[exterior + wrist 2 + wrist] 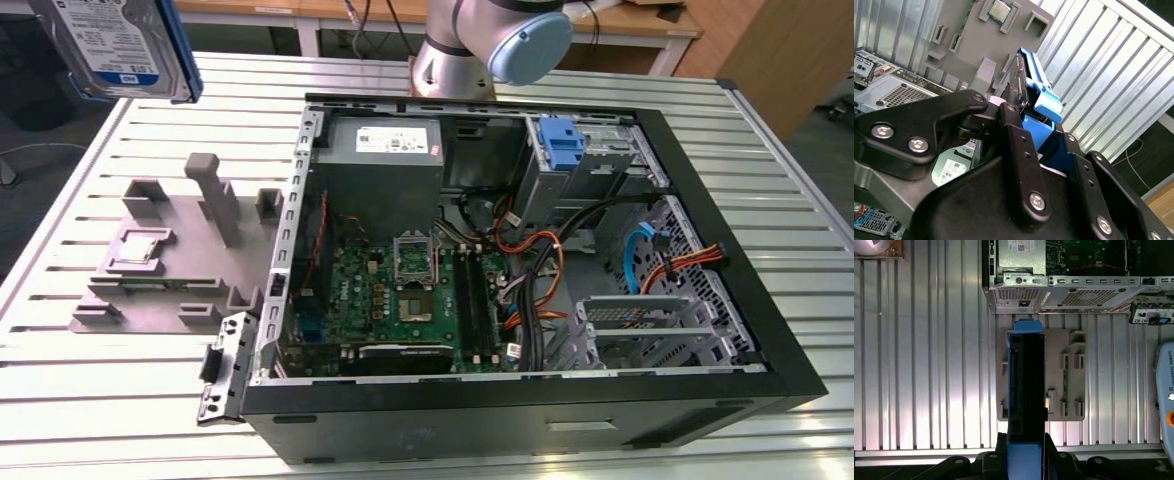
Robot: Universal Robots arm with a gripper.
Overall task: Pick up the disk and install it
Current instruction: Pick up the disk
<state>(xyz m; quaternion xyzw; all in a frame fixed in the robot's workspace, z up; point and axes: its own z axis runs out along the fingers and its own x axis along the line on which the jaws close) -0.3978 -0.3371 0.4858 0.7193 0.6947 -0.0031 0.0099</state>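
Bright, even light; strong glare on the slatted metal table (954,405), soft shadows

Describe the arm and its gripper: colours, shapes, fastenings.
The arm is a silver-grey metal tube with a rounded pale-blue joint cap. In the second wrist view the gripper is matte black, built of flat, angular linkage plates and two straight bar-like fingers, fastened with silver round-headed screws.

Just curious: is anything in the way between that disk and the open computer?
Nothing visible. The hand holds the disk above the grey fixture beside the case, whose side is open. Cables run near its bays.
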